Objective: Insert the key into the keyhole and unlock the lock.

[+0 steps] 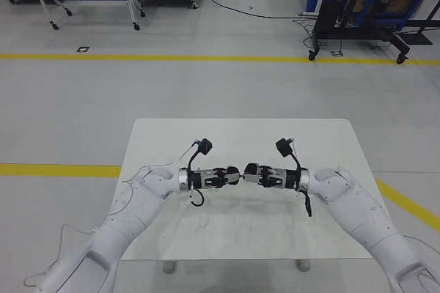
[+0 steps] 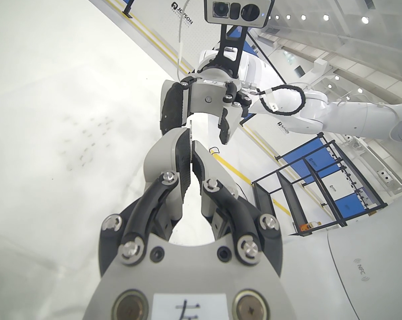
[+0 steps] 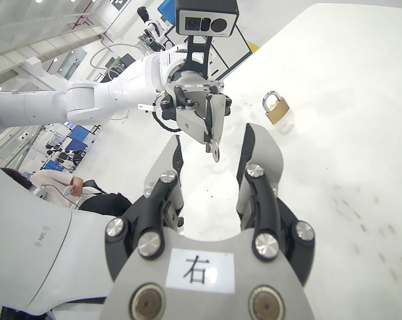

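A: From above, what worried you?
B: The left gripper (image 1: 237,178) and right gripper (image 1: 248,173) hung almost tip to tip over the middle of the white rectangular table (image 1: 315,139). I judged a slight misalignment could make them collide.
A: The left wrist view?
B: The left gripper's pads were clamped on a thin silver metal key (image 2: 190,127), pinching one end; pushed, it could twist.
A: The right wrist view?
B: The right gripper's jaws stood wide apart, holding nothing. The small brass padlock (image 3: 276,108) lay loose on the table, in from its edges, apart from both grippers; unheld, it could slide.
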Robot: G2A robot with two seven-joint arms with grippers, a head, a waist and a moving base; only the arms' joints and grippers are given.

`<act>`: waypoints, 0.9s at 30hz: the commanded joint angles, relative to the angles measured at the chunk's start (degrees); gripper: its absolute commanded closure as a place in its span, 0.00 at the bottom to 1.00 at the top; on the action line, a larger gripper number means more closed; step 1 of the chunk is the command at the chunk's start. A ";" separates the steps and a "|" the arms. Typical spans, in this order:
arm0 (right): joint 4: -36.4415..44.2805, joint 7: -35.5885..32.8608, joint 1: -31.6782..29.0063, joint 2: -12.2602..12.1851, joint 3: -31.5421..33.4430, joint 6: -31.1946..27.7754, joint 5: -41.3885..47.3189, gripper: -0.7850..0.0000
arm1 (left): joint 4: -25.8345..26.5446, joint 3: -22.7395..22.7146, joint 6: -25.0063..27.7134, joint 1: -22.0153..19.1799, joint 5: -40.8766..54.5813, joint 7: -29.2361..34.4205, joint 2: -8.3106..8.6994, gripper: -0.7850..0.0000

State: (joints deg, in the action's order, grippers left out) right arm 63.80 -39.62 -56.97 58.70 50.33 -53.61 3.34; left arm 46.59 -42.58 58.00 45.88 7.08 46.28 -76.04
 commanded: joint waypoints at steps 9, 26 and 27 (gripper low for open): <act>-0.35 -0.98 0.17 0.23 -0.23 1.01 0.78 0.63 | 0.38 0.10 0.00 0.05 0.16 0.00 0.25 1.00; -1.04 -2.58 0.54 0.46 -0.10 -0.94 2.52 1.00 | -0.38 -0.16 0.00 -0.17 -0.85 -0.66 0.21 0.00; -1.02 -2.57 0.46 0.41 0.08 -1.22 2.74 1.00 | -0.45 -0.28 0.00 -0.18 -1.37 -1.17 0.19 0.00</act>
State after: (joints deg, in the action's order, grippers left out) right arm 62.75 -42.17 -56.44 59.16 50.24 -54.55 5.86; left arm 46.24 -42.73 58.00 45.73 6.30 45.66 -75.83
